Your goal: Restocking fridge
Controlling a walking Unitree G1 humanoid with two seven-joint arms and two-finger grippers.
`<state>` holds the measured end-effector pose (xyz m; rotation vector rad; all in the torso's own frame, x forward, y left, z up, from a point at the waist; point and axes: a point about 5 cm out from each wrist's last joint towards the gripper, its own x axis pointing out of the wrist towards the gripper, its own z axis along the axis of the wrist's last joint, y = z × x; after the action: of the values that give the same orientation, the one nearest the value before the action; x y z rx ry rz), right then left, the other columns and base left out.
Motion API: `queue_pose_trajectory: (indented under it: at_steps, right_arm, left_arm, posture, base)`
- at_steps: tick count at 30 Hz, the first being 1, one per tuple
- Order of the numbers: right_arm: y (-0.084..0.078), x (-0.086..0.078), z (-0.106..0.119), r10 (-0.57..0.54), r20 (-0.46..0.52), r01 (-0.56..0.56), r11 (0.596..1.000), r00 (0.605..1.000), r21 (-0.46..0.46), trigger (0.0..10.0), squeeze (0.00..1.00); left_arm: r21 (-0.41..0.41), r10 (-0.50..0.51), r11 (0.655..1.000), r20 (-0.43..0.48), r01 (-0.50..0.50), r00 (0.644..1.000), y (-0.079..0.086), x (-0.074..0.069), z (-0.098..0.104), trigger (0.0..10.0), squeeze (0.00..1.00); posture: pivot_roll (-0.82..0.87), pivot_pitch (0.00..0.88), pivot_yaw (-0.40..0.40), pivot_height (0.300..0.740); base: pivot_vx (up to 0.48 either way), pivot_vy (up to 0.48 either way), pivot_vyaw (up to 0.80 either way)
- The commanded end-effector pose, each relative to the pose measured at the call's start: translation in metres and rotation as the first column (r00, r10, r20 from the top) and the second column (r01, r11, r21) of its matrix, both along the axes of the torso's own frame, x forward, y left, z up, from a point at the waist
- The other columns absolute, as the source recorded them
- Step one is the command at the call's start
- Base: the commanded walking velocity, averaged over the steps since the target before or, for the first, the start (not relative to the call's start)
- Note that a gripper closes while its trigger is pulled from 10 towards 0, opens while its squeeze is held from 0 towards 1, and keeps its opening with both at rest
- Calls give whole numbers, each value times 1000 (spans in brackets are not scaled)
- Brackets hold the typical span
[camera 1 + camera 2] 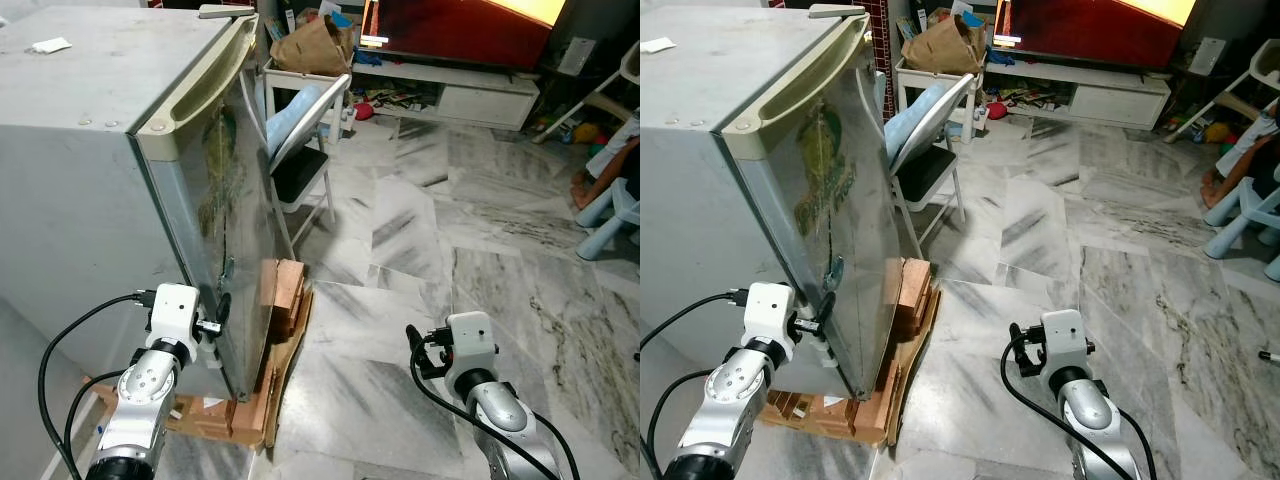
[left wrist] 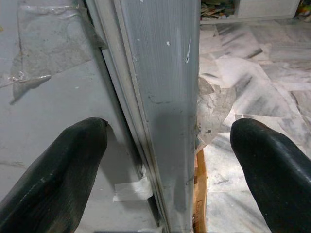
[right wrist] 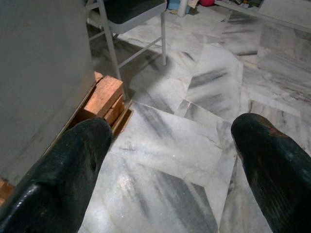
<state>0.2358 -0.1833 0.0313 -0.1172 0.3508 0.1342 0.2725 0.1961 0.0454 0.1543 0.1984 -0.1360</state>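
Observation:
A small grey fridge [image 1: 90,150] stands on my left with its door [image 1: 228,200] closed, and a cream handle strip [image 1: 195,85] runs along the door's top. My left gripper [image 1: 214,322] is low at the door's opening edge. In the left wrist view its gripper [image 2: 167,170] is open, one finger [image 2: 53,174] on the fridge's side wall and the other finger [image 2: 274,170] out past the door's front, with the door edge [image 2: 165,111] between them. My right gripper [image 1: 418,352] hangs open over the marble floor, with nothing between its fingers [image 3: 63,179].
Wooden blocks [image 1: 285,295] and flattened cardboard [image 1: 215,412] prop up the fridge. A folding chair [image 1: 300,150] stands just beyond the door. Further back are a brown paper bag [image 1: 310,45] and a white TV stand [image 1: 450,95]. A person [image 1: 612,155] sits at the far right.

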Motion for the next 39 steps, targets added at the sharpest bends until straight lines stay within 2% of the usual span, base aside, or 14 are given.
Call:
queue_pose_trajectory:
  at_steps: [1, 11, 18, 26, 28, 30, 31, 32, 33, 34, 36, 37, 38, 39]
  right_arm:
    - [-1, 0, 1, 5, -4, -5, 1000, 1000, -8, 10000, 0]
    - [-1, -1, 1, 14, -10, -14, 1000, 1000, -16, 10000, 0]
    - [3, -1, 1, 30, -9, -30, 999, 1000, -11, 10000, 0]
    - [8, -5, -3, 87, -53, -88, 996, 995, -11, 10000, 0]
    - [8, -13, -14, 133, -134, -141, 989, 982, -54, 10000, 0]
    - [7, -15, -18, 142, -160, -156, 985, 977, -74, 10000, 0]
    - [4, -18, -22, 136, -187, -154, 984, 973, -85, 10000, 0]
    - [1, -23, -28, 130, -231, -154, 984, 964, -88, 10000, 0]
    - [1, -23, -28, 130, -231, -154, 984, 964, -88, 10000, 0]
    - [1, -24, -30, 137, -245, -162, 983, 960, -87, 10000, 0]
    - [1, -25, -32, 155, -266, -185, 978, 951, -92, 10000, 0]
    - [2, -25, -32, 164, -271, -195, 977, 948, -91, 10000, 0]
    - [2, -25, -32, 164, -271, -195, 977, 948, -91, 10000, 0]
    - [3, -25, -32, 169, -267, -200, 975, 949, -94, 10000, 0]
  left_arm:
    - [-2, -20, 1000, 19, 20, 1000, -3, 6, 5, 10000, 0]
    - [-29, -137, 990, 5, 137, 991, -21, 3, 2, 10000, 0]
    - [3, -124, 992, 4, 124, 992, -21, 6, 0, 10000, 0]
    - [39, -128, 991, 23, 127, 992, -23, 31, 14, 10000, 0]
    - [115, -209, 974, 94, 197, 973, -38, 42, 32, 10000, 0]
    - [127, -246, 965, 120, 231, 962, -47, 44, 38, 10000, 0]
    - [112, -298, 952, 157, 283, 941, -62, 47, 49, 10000, 0]
    - [81, -423, 906, 219, 415, 879, -99, 47, 69, 10000, 0]
    - [81, -423, 906, 219, 415, 879, -99, 47, 69, 10000, 0]
    - [75, -469, 882, 239, 465, 850, -112, 45, 75, 10000, 0]
    - [18, -575, 805, 268, 593, 773, -143, 35, 87, 10000, 0]
    - [-3, -609, 773, 275, 634, 744, -153, 31, 90, 10000, 0]
    - [-3, -609, 773, 275, 634, 744, -153, 31, 90, 10000, 0]
    - [-26, -663, 719, 275, 694, 696, -160, 24, 92, 10000, 0]
  posture:
    - [-22, 0, -52, 740]
    - [-24, 0, -49, 740]
    - [-22, 0, -47, 740]
    - [-24, 0, -45, 740]
    - [-26, 0, -45, 740]
    - [-23, 0, -48, 740]
    - [-20, 0, -49, 740]
    - [-15, 0, -50, 740]
    - [-15, 0, -50, 740]
    - [-15, 0, -50, 740]
    - [-17, 0, -46, 740]
    - [-21, 0, -44, 740]
    - [-21, 0, -44, 740]
    - [-25, 0, -39, 740]
  base:
    - [0, 0, 0]
    - [0, 0, 0]
    - [0, 0, 0]
    - [0, 0, 0]
    - [0, 0, 0]
    - [0, 0, 0]
    - [0, 0, 0]
    - [0, 0, 0]
    - [0, 0, 0]
    - [0, 0, 0]
    - [0, 0, 0]
    - [0, 0, 0]
    - [0, 0, 0]
    - [0, 0, 0]
